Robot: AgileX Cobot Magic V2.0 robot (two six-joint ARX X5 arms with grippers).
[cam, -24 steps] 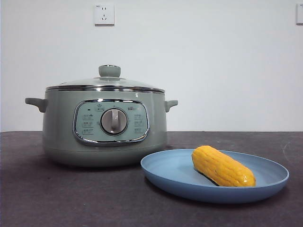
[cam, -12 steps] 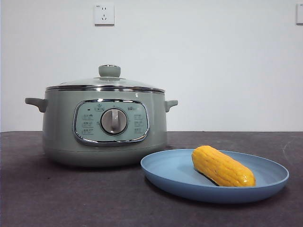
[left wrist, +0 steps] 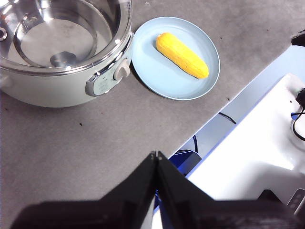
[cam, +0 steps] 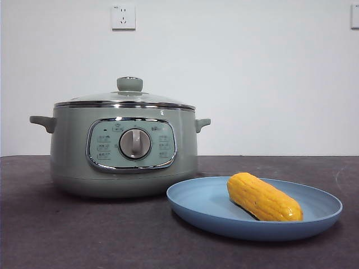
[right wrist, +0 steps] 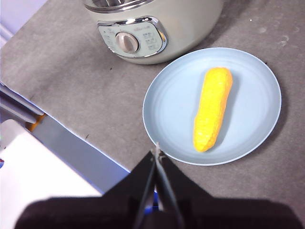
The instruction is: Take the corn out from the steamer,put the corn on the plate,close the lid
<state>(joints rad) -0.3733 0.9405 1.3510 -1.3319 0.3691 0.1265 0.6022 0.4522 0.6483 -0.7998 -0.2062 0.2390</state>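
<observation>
Steamer point(cam: 123, 151) just beside plate point(cam: 207, 210) (touching?)

- The table point(cam: 84, 235) has a dark grey, slightly speckled top.
- The steamer point(cam: 123, 148) stands directly on it.
- The plate point(cam: 202, 204) lies directly on it just beside the steamer, on the side of the steamer's control panel.
</observation>
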